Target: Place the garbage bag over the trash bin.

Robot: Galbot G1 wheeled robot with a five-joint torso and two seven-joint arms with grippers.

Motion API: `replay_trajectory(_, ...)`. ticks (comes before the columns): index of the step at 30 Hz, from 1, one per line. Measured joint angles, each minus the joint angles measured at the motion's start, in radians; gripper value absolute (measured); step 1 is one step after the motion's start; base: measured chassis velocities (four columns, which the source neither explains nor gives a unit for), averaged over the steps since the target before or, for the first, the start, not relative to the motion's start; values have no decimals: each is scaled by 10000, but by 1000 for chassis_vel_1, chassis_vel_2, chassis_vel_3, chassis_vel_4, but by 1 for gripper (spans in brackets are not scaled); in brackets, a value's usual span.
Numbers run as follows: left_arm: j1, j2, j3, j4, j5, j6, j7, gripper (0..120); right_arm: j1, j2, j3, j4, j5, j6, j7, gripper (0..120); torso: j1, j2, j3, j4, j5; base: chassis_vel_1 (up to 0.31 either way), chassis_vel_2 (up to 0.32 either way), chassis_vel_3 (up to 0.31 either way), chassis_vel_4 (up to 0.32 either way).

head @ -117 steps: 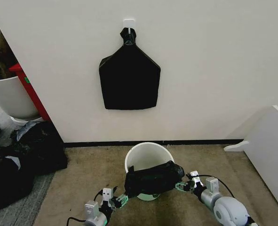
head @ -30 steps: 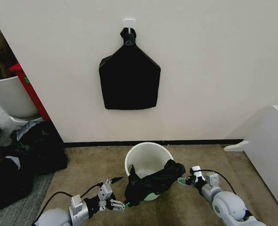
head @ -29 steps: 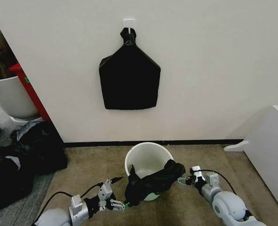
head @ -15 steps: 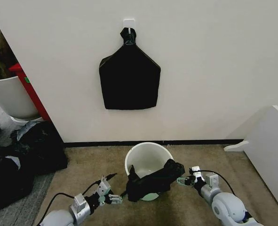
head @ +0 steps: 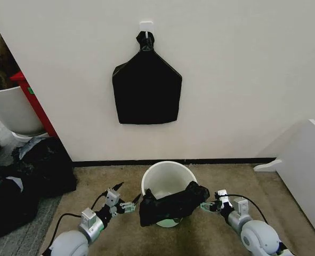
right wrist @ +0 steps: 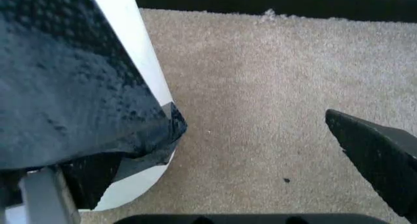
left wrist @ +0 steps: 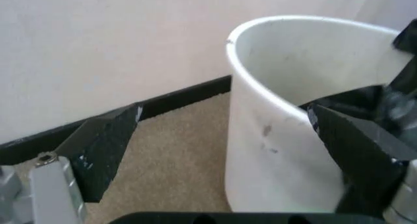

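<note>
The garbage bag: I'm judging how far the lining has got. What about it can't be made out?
Head view: the garbage bag, bunched over the trash bin's near rim, hides its own mouth and the bin's front wall.
Right wrist view: bag film covers one finger of the open right hand; contact unclear.
Left wrist view: the bag is blurred and edge-cut behind the open left hand's finger.

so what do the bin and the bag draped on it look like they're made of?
Trash bin: looks like smooth white moulded plastic, semi-matte, with a rolled rim and faint scuffs on the wall. Garbage bag: thin black plastic film, glossy, going by its wrinkles, sheen and limp drape over the near rim. Neither can be confirmed from looks alone.
</note>
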Motion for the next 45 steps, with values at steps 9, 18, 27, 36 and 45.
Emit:
replay_trajectory(9,1944,718,-596,-1317,1018,-819,595,100,-34,87,54,75,-8,27,-3,100,0,0,0,5,0,0,0,0,0)
replay_trajectory(18,1692,919,-34,-709,3192,-1425,1578,100,25,183,-7,15,-1,30,-19,100,0,0,0,0,-2,0,0,0,0)
replay_trajectory(27,1216,383,354,373,4825,-1408,1204,100,35,162,-30,-74,35,31,-39,100,0,0,0,0,-2,0,0,0,0)
replay_trajectory(36,1237,-141,459,711,5793,-1703,1173,100,99,221,-137,-85,64,-13,-14,100,0,0,0,1,1,0,0,0,0)
replay_trajectory(45,771,-723,1166,1119,6263,-1717,577,100,-6,217,-87,37,86,-19,8,100,0,0,0,0,0,0,0,0,0)
